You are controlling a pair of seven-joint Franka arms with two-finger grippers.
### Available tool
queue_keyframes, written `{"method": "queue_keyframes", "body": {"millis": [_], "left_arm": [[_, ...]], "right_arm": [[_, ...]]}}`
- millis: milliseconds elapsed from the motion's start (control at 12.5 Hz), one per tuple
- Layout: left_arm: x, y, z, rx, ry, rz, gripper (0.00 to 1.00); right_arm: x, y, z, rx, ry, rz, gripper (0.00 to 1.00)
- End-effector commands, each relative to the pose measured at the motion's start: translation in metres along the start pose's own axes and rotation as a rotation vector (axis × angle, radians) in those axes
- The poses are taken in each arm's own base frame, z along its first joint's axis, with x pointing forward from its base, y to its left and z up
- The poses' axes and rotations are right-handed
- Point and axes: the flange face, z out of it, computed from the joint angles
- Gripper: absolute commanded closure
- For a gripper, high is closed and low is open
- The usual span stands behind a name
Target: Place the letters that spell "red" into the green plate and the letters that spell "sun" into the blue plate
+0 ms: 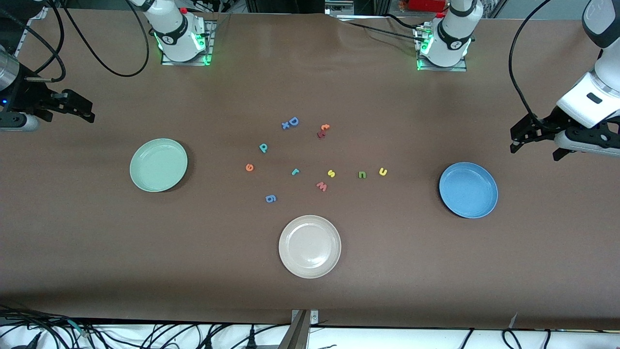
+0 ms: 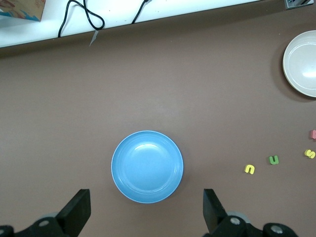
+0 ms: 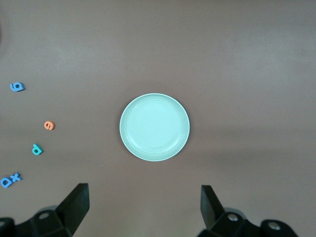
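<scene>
The green plate (image 1: pixel 158 165) lies toward the right arm's end of the table and the blue plate (image 1: pixel 468 190) toward the left arm's end. Between them lie the small letters: teal d (image 1: pixel 263 148), orange e (image 1: pixel 249 167), teal r (image 1: pixel 295 171), yellow s (image 1: pixel 331 173), dark green n (image 1: pixel 362 174), yellow u (image 1: pixel 382 171). My right gripper (image 1: pixel 68 116) hangs open above the table beside the green plate (image 3: pixel 154 127), holding nothing. My left gripper (image 1: pixel 535 151) hangs open and holds nothing, up beside the blue plate (image 2: pixel 147 166). Both plates hold nothing.
A cream-white plate (image 1: pixel 309 246) sits nearer the front camera than the letters. Other letters lie among them: blue D (image 1: pixel 293 121) with a small blue x (image 1: pixel 286 125), an orange and red pair (image 1: pixel 322 131), pink w (image 1: pixel 321 186), blue g (image 1: pixel 271 198).
</scene>
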Motion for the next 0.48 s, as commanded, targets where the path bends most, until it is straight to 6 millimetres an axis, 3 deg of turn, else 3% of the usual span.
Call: {"method": "queue_keyframes", "body": {"millis": [0, 160, 401], "left_arm": [[0.004, -0.001, -0.006, 0.014, -0.007, -0.008, 0.00], [0.003, -0.003, -0.005, 0.014, -0.010, -0.011, 0.00], [0.004, -0.002, -0.005, 0.014, -0.008, -0.011, 0.00]], "right_arm": [[0.006, -0.002, 0.002, 0.014, 0.006, -0.003, 0.00], [0.005, -0.015, 0.009, 0.003, -0.020, -0.031, 0.00], [0.011, -0.016, 0.029, 0.010, -0.070, -0.033, 0.00]]}}
